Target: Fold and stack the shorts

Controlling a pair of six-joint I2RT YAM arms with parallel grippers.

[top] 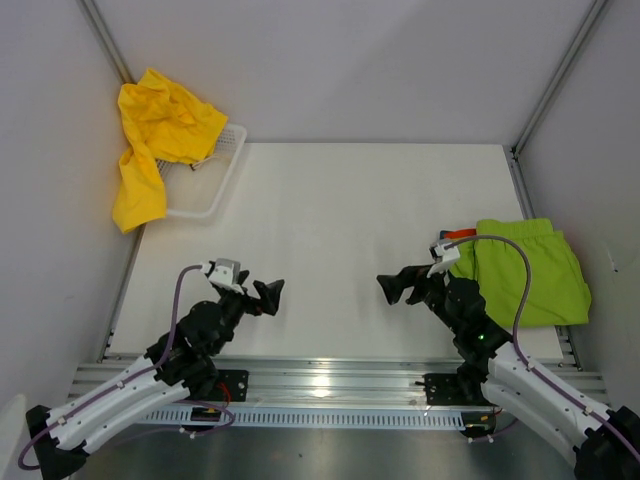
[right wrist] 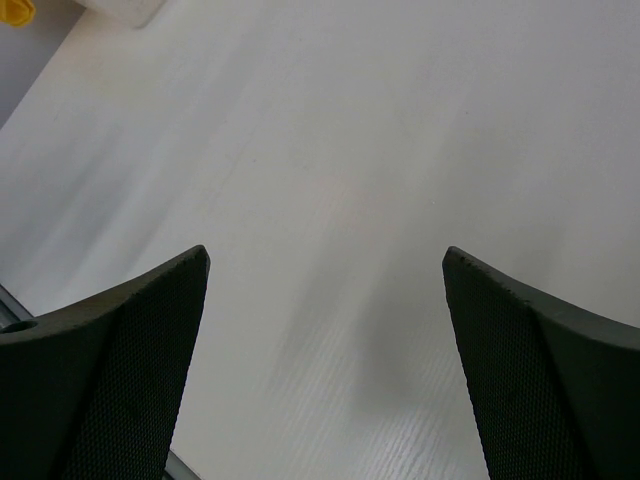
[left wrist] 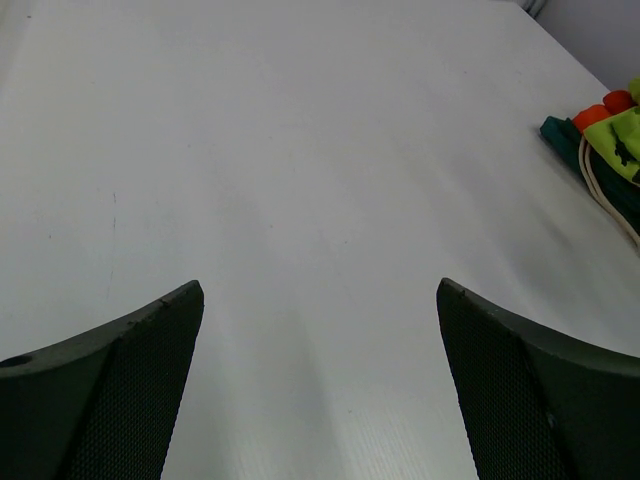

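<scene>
From above, the left gripper (top: 270, 294) is wide open and holds nothing; the right gripper (top: 392, 288) is wide open and empty too; both hang low over the white table (top: 340, 200), tips turned toward each other, maybe because they are between jobs; the folded pile (top: 530, 272), lime green on top, lies just behind the right gripper on its outer side, out of the way so the middle is free for folding; the yellow shorts (top: 150, 130) hang over the white basket (top: 222, 170), far ahead of the left gripper and off to its left, so I think they are next to fetch. In the left wrist view, the two dark fingers (left wrist: 120, 400) stand far apart with only table between them; the pile shows far ahead on the right, teal and orange-red under the green, with a pale drawstring (left wrist: 605, 185) poking out. In the right wrist view, the fingers (right wrist: 110, 370) spread wide too; a bit of yellow peeks in far ahead at the left corner.
</scene>
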